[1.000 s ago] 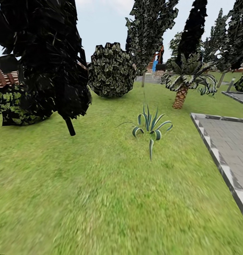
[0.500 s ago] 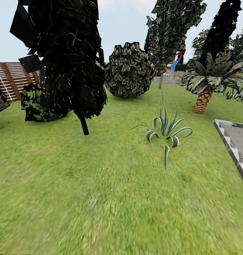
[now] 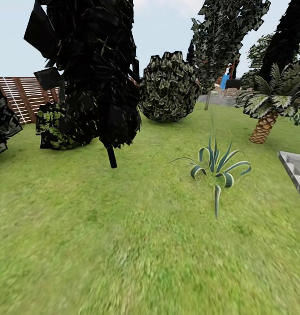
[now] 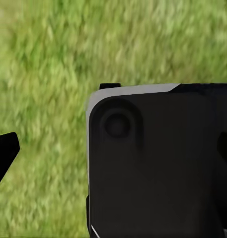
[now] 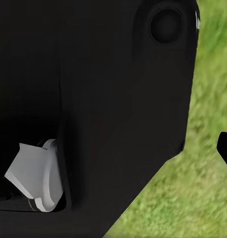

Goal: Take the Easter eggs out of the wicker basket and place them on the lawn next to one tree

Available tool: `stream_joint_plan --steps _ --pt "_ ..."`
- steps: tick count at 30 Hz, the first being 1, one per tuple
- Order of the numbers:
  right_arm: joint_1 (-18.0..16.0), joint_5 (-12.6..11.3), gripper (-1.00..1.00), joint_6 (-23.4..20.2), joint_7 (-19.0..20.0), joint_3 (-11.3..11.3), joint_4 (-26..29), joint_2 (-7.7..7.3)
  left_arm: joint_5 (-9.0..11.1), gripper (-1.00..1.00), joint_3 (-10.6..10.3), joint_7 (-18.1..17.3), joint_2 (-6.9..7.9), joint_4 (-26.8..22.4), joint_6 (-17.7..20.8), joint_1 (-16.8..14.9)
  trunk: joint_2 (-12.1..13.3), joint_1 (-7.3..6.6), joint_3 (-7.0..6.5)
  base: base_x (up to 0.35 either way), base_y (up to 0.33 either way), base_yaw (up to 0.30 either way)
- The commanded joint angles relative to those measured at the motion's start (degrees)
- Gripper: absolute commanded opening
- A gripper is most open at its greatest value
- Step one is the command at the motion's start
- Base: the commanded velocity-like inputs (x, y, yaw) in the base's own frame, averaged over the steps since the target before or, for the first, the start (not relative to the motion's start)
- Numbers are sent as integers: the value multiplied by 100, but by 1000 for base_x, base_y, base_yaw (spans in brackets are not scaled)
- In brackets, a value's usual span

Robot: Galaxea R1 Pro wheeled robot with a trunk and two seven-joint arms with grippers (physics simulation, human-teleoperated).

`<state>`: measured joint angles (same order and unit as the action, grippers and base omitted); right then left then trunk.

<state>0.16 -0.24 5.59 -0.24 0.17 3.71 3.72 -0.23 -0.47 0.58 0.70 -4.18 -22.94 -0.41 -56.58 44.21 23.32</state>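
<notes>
The lawn (image 3: 123, 236) spreads across the head view as mottled green grass. At the back stands a tree (image 3: 228, 35) with dark, pale-speckled leaves and a pale grey trunk (image 3: 207, 100). The eggs and the wicker basket are out of view. The left wrist view looks down on grass past a black body panel (image 4: 158, 163), with one dark fingertip (image 4: 3, 156) at the picture's edge. A dark fingertip (image 5: 225, 148) also pokes in over grass in the right wrist view, beside a black panel (image 5: 93, 99). Neither view lets me judge the jaws.
A thin black-trunked tree (image 3: 110, 155) stands close at the left. A spiky striped plant (image 3: 217, 168) grows mid-lawn, with a round bush (image 3: 169, 87) behind it and a palm (image 3: 263, 127) at the right. The slatted fence (image 3: 18, 94) runs far left. A paved patio corner (image 3: 296, 168) shows right.
The camera has swung to the left: trees, plant and palm have slid rightward in the picture, the patio has nearly left it, and the fence has come in.
</notes>
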Motion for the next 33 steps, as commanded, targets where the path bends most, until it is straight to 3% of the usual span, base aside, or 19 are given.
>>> stream_joint_plan --steps 1,11,33 --pt "2 -3 100 12 -3 1 6 0 -3 100 -6 7 0 5 -18 -3 -3 2 5 184 238 5" --pt "2 -3 100 12 -3 1 5 -1 -3 100 -6 11 0 5 -18 -3 -3 2 5 195 152 1" --pt "2 -3 100 12 -3 1 7 3 -3 100 -6 10 0 5 -18 -3 -3 2 5 276 7 0"
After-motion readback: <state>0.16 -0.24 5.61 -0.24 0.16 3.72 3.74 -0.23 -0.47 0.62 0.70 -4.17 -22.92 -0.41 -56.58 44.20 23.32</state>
